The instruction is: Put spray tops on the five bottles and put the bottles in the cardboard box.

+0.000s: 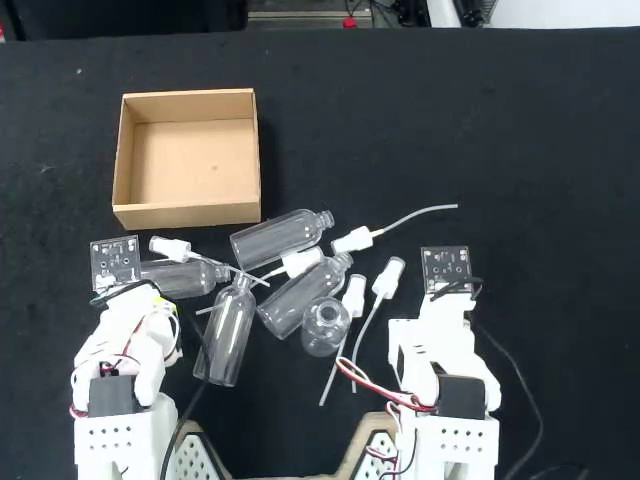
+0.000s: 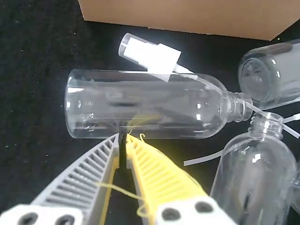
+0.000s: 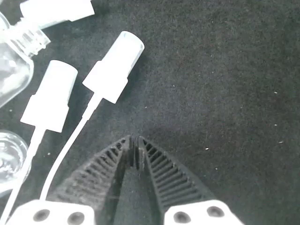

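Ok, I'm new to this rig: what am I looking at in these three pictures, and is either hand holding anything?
Two small robot arms sit side by side at a black table. The high view looks down on both. The other two views come from a camera on each wrist, looking along that arm's hand. The left hand is shut and empty, its tips close to a lying bottle. The right hand is also shut and empty, near two spray tops. Between the arms are five clear bottles, none capped, and five loose spray tops. The box holds no bottle yet.
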You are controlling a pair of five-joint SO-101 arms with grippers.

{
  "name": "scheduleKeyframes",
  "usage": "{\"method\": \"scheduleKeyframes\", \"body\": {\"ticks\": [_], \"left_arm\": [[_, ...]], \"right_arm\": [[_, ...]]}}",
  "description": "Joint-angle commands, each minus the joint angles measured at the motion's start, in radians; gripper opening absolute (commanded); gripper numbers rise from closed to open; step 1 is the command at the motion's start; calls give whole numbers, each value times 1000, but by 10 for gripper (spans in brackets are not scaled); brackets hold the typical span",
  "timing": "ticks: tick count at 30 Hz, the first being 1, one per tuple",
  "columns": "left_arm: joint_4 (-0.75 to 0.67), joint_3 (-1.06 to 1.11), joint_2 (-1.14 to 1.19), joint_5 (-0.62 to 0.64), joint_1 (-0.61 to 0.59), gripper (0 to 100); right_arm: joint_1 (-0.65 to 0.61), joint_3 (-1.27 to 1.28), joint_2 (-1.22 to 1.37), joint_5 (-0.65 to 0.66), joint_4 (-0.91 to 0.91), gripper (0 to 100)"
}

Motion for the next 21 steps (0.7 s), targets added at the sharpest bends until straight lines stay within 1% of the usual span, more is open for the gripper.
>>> {"method": "scheduleKeyframes", "body": {"ticks": [1, 15, 21], "left_arm": [[-15, 10, 6, -6, -12, 30], [-14, 10, 6, -6, -12, 30], [40, 10, 5, -6, -5, 30]], "right_arm": [[-11, -2, -53, 2, 11, 11], [-11, -2, -54, 2, 11, 11], [-6, -2, -54, 2, 11, 11]]}}
